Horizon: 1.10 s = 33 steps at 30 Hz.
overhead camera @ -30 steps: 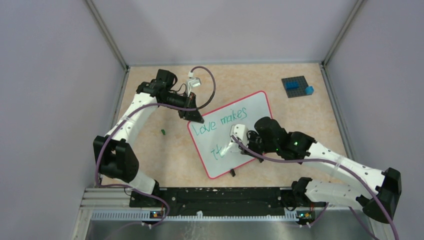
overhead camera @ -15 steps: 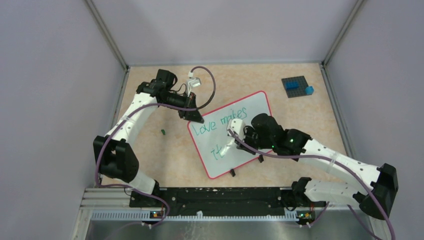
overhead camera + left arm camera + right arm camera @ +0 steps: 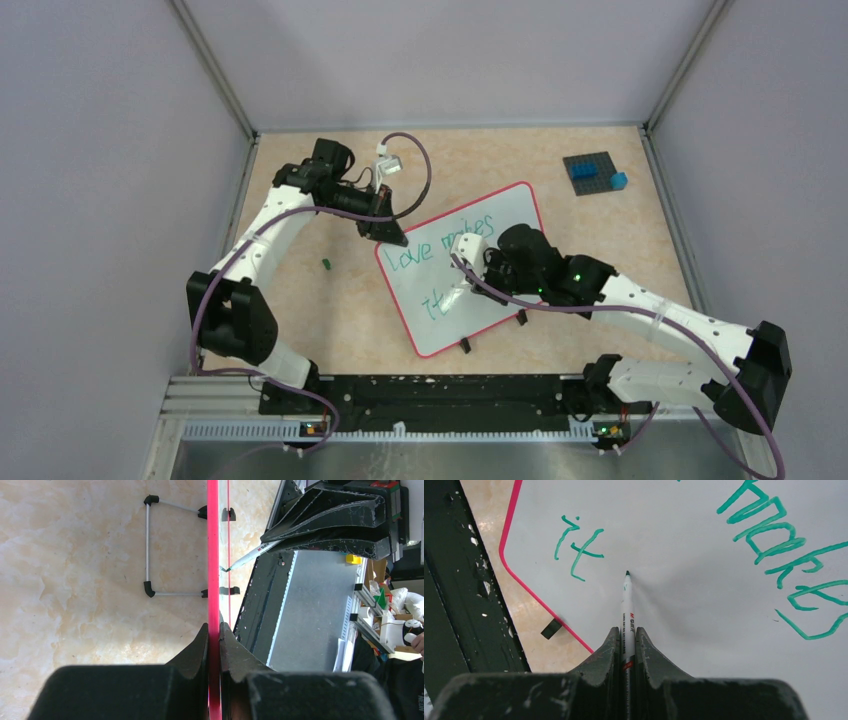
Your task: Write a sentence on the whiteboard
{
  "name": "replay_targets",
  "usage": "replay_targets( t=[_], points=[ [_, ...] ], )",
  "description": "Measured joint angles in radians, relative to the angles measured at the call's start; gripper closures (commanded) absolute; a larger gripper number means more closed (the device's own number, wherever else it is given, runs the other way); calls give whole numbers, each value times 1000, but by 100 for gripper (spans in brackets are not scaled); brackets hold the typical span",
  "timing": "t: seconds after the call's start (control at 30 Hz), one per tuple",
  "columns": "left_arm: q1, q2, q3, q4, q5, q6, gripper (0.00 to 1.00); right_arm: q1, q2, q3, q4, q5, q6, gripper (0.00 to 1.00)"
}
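The shiny white board with its red-pink frame [image 3: 432, 332] sits mid-way across the desk [image 3: 320, 320]. The left hand [image 3: 214, 630] pinches its far left corner so it cannot slide. The right hand [image 3: 627, 632] squeezes a thin green-tipped pen [image 3: 626, 600], tip at the board to write.

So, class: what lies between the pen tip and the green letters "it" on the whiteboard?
Nothing but bare whiteboard; the right wrist view shows pen and letters apart.

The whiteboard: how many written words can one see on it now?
3. "Love" and "makes" stand on the upper line of the whiteboard, "it" on the lower line, near the marker tip. The right gripper may hide further strokes.
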Motion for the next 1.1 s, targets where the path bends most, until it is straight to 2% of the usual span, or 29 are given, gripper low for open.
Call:
replay_targets(
  t=[1.1],
  points=[
    [0, 0, 0, 0, 0, 0, 100, -5, 9, -48, -49, -59, -27, 100]
  ],
)
